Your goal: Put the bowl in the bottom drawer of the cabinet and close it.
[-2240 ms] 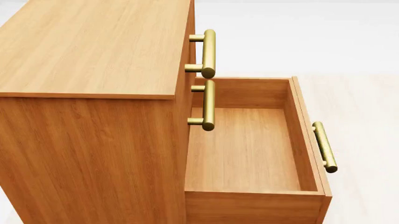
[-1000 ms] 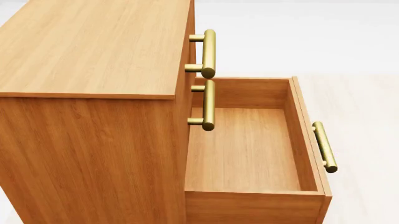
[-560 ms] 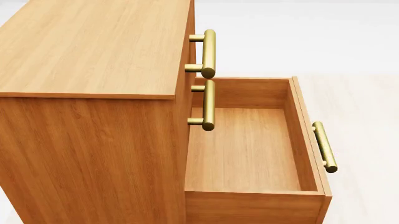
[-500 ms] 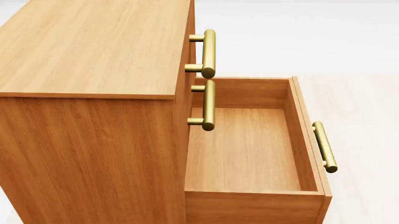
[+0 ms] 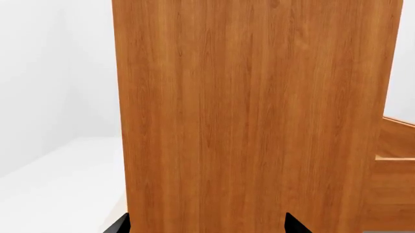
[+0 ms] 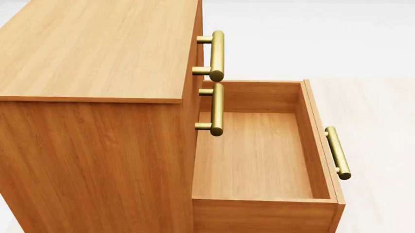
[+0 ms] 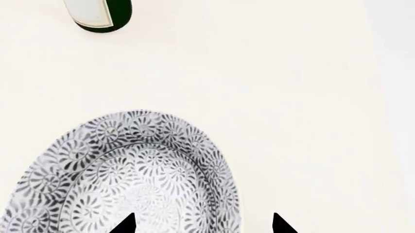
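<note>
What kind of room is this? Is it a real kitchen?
Probably not a real room: it looks like a computer-made test scene. There is just a wooden cabinet with its bottom drawer pulled open, a patterned bowl and a green bottle on a plain pale surface, with bare white all around.

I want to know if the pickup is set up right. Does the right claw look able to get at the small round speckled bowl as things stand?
Probably yes. In the right wrist view the right claw hangs open above the small round speckled bowl, its tips near the rim, with only bare pale surface around. The green bottle stands well away.
</note>
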